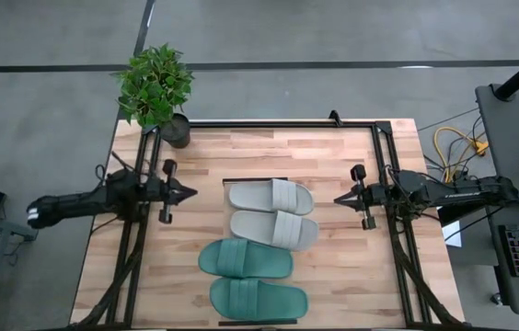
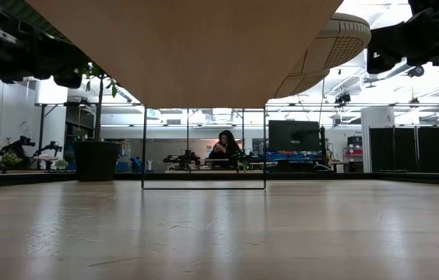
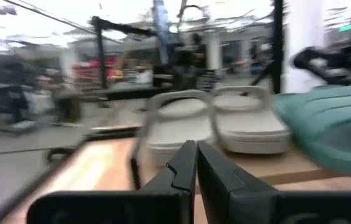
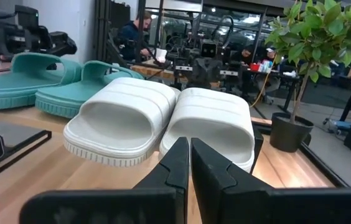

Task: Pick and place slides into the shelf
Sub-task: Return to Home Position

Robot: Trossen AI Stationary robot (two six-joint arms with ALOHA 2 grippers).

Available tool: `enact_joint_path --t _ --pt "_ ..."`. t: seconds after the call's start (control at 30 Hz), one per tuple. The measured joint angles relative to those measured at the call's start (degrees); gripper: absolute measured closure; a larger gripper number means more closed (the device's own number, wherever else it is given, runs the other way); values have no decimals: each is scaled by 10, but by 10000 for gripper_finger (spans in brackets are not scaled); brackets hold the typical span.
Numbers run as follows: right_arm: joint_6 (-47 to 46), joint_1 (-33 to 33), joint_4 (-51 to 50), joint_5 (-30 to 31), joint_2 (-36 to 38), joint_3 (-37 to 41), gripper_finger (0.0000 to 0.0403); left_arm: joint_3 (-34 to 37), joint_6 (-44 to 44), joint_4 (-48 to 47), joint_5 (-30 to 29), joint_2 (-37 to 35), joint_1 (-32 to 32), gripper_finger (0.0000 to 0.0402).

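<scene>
Right pincer (image 4: 190, 144) fingers fill the foreground of the right wrist view, pressed together with only a hairline seam between them. They point at the strap ends of the light grey pair (image 4: 122, 118). These are two thick, rubbery slides with one broad ridged strap each and ribbed sole edges, lying side by side and touching. Past them lies the teal-green pair (image 4: 32, 68), the same shape in a matte sea-green.

From above, all four slides lie crosswise in a single column on the shelf (image 2: 188, 39), the grey straps toward the right arm's side and the teal ones toward the left arm's. The grey ones sit at the end nearer the potted plant (image 1: 156, 87) and the teal ones at the other end, just beside them. In the low view the shelf is a pale, smooth-grained wood panel raised on thin dark legs (image 2: 143, 148) over the butcher-block surface (image 1: 342, 267). One ribbed grey sole overhangs its edge.

Left pincer (image 3: 196, 149) hangs over the surface on the opposite side of the column, clear of the slides, its fingers likewise closed on nothing. Each arm reaches in level from its own side.

A person (image 2: 225, 146) sits far back in the room.
</scene>
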State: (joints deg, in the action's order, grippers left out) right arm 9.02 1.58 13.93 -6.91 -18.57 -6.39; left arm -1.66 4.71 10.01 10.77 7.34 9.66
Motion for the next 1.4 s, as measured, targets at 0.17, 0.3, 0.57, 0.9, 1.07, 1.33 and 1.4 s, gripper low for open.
enact_joint_path --t 0.17,0.3,0.57,0.9,1.07,1.33,1.4 --pt "-30 0 -1 1 0 0 394 2 -28 -10 -1 10 24 401" --pt "-54 0 -4 1 0 1 394 2 -24 -37 -49 14 23 401" --pt "-77 -1 79 50 -1 59 394 11 -9 -53 -26 5 22 401" --pt "-54 -15 100 102 -68 54 394 12 7 -40 -42 -17 22 401" --pt "-37 -38 79 112 -42 47 394 12 6 -48 -42 -14 22 401" --pt "-46 -49 -137 130 67 -3 394 13 17 -51 -41 -13 22 401" --pt "-52 -49 -138 124 102 8 394 13 17 -57 -39 -14 22 401"
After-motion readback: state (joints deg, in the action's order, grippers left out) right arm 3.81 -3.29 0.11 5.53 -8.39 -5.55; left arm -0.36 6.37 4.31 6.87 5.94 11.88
